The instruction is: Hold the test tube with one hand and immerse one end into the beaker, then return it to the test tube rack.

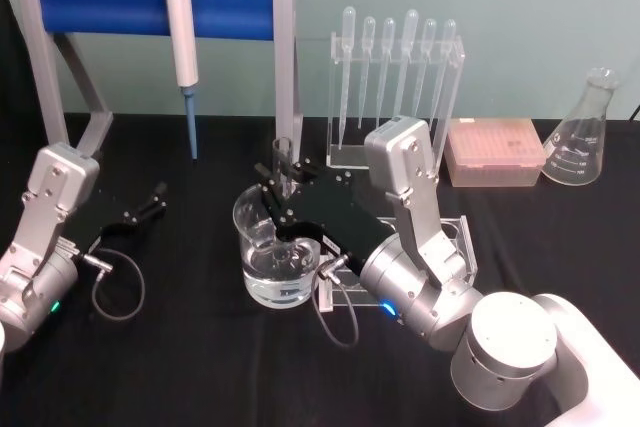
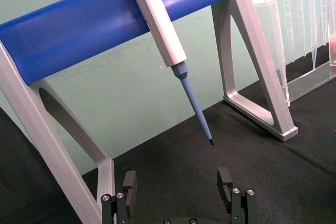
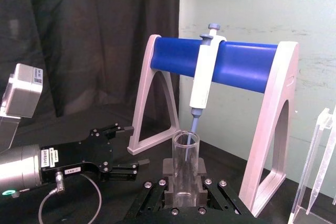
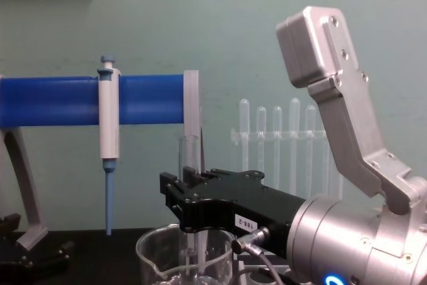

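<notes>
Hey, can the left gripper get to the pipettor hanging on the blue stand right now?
Likely yes. The left gripper is open and faces the pipettor, with nothing standing between them. The right gripper holds the test tube at the beaker, off to the side.

Lab w/ pipettor (image 1: 183, 32) on stand (image 1: 100, 2), pipette rack (image 1: 345, 152), Erlenmeyer flask (image 1: 583, 137), beaker (image 1: 250, 225).
</notes>
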Motion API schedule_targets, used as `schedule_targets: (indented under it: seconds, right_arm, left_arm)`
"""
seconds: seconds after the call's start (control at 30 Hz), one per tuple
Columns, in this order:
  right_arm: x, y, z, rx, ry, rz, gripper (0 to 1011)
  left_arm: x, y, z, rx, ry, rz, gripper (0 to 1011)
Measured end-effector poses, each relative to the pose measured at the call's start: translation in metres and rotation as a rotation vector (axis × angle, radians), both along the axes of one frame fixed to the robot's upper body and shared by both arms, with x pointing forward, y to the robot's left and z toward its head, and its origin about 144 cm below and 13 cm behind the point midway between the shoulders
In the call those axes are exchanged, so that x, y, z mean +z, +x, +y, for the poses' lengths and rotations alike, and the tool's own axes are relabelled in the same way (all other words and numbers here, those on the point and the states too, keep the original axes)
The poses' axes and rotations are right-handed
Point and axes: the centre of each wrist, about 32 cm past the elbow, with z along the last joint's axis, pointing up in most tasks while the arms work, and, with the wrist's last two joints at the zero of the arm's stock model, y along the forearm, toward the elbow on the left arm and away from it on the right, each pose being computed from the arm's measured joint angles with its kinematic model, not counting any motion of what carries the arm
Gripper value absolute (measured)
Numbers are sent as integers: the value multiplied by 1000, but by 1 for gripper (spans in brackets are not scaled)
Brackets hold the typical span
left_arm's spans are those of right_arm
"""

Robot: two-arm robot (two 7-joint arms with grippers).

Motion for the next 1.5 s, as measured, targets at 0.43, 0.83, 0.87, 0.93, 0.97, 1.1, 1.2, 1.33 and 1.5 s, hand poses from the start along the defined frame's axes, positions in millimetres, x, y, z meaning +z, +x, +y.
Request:
schedule_targets:
  seconds: [0.43, 0.83, 0.87, 0.93, 0.97, 1.1, 1.2, 1.33, 1.5]
  right_arm:
    - [0, 0, 0, 0, 0, 0, 226]
    - [0, 0, 0, 0, 0, 0, 226]
    - [0, 0, 0, 0, 0, 0, 226]
    - [0, 0, 0, 0, 0, 0, 226]
    - [0, 0, 0, 0, 0, 0, 226]
    - [0, 0, 0, 0, 0, 0, 226]
    - [0, 0, 0, 0, 0, 0, 226]
    - [0, 0, 0, 0, 0, 0, 226]
    - [0, 0, 0, 0, 0, 0, 226]
  left_arm:
    - [0, 0, 0, 0, 0, 0, 1000]
    - [0, 0, 0, 0, 0, 0, 1000]
    - [0, 0, 0, 0, 0, 0, 1000]
    - [0, 0, 0, 0, 0, 0, 1000]
    - [0, 0, 0, 0, 0, 0, 1000]
    - [0, 0, 0, 0, 0, 0, 1000]
    - [0, 0, 0, 0, 0, 0, 1000]
    - [0, 0, 0, 0, 0, 0, 1000]
    - [0, 0, 0, 0, 0, 0, 1000]
